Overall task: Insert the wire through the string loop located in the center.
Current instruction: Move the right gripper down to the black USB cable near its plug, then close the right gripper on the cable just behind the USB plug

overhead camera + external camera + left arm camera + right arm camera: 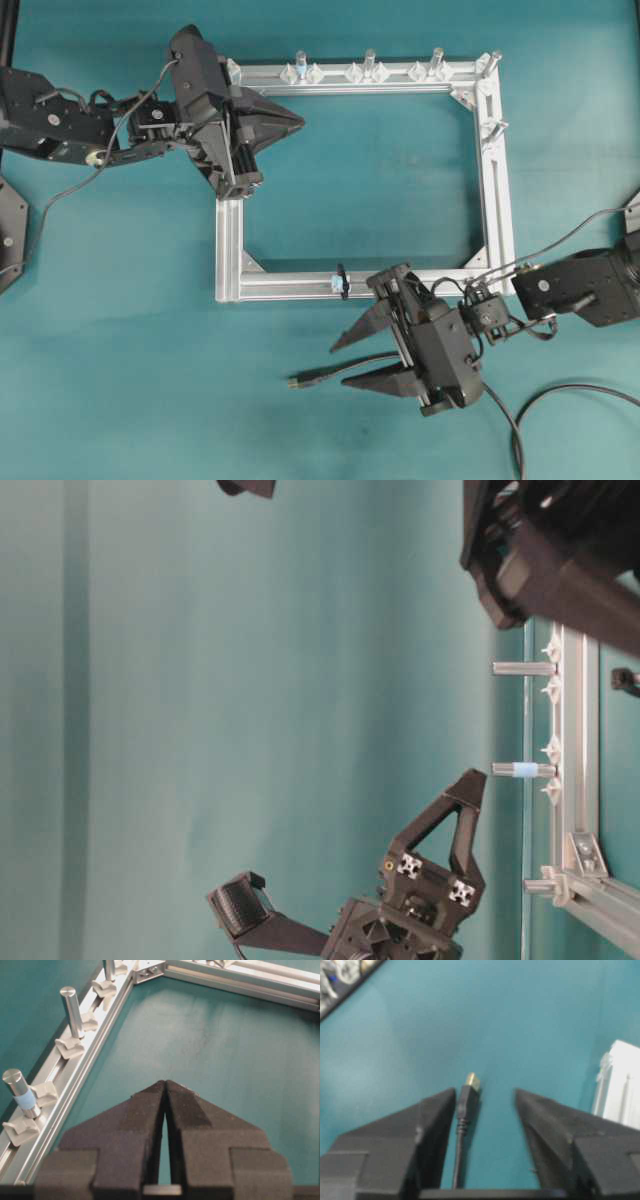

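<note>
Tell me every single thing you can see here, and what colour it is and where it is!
wire: one, black with a yellowish plug tip, lying on the table in front of the frame, between the open jaws of the right claw
string loop: one, black with a pale-blue tag, wrapped round the frame's near bar
frame: one, silver, rectangular, mid-table
pegs: five showing, silvery, upright along the far bar and right side; one carries a pale-blue band
table: one, teal
left claw: one, black, shut, over the frame's far-left corner
right claw: one, black, open, just in front of the near bar
</note>
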You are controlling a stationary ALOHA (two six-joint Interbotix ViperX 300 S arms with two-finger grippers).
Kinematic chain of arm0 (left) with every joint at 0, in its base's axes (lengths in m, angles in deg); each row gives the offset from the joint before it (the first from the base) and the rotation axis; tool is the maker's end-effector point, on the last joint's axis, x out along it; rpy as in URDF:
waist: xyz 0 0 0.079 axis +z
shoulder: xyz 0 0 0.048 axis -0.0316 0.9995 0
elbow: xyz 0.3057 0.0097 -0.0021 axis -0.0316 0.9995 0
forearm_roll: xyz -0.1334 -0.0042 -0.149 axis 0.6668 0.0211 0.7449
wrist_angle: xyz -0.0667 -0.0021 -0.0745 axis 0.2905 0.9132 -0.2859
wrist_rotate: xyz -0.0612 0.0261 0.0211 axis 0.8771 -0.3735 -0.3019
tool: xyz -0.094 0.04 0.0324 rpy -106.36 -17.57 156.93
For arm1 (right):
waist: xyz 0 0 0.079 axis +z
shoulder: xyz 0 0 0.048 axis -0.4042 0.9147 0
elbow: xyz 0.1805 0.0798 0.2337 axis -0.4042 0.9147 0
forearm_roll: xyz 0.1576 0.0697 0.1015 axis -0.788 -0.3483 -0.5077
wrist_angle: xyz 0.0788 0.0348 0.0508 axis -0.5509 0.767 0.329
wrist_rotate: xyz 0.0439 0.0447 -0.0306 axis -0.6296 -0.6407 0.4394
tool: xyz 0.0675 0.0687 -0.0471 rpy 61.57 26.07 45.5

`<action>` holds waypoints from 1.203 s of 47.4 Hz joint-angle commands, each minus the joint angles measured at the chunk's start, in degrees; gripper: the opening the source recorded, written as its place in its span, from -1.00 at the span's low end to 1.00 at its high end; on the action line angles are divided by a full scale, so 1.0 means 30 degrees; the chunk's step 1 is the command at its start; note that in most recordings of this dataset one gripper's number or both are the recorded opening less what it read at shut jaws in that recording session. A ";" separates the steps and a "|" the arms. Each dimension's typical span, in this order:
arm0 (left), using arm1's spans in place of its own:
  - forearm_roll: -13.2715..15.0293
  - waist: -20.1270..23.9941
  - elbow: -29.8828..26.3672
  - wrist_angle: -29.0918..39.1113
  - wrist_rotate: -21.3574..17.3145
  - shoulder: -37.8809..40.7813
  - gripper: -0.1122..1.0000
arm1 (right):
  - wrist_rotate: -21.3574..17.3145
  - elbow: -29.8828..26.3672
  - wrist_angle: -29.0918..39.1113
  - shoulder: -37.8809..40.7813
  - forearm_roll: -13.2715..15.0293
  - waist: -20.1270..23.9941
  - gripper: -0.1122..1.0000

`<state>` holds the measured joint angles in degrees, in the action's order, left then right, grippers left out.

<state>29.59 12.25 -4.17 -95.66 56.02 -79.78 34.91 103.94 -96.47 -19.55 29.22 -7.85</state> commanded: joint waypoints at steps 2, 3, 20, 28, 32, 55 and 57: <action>-0.0059 -0.0088 -0.0146 -0.0088 0.0176 -0.0469 -0.80 | 0.0000 -0.0322 -0.0059 -0.0264 -0.0029 0.0059 0.20; -0.0059 -0.0059 -0.0146 -0.0088 0.0176 -0.0469 -0.80 | 0.0000 -0.0322 -0.0059 -0.0264 -0.0029 0.0059 0.18; -0.0059 -0.0117 -0.0146 -0.0059 0.0176 -0.0469 -0.80 | -0.0029 -0.0234 0.0732 0.0029 -0.0029 0.0059 0.16; -0.0059 -0.0117 -0.0088 -0.0088 0.0176 -0.0469 -0.80 | 0.0000 -0.0293 0.0908 0.0791 -0.0029 0.0059 0.16; -0.0029 -0.0117 0.0000 -0.0088 0.0176 -0.0469 -0.80 | -0.0029 -0.0410 0.0879 0.1143 -0.0029 0.0059 0.16; -0.0059 -0.0381 0.0352 0.0293 0.0205 -0.0469 -0.80 | -0.0029 -0.1143 0.0996 0.2842 0.0029 0.0059 0.16; -0.0059 -0.0410 0.0352 0.0352 0.0205 -0.0469 -0.80 | -0.0029 -0.1172 0.0967 0.2900 0.0029 0.0088 0.16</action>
<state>29.59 11.46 -2.67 -94.69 56.11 -79.78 34.73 101.48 -93.39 -10.14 29.22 -7.85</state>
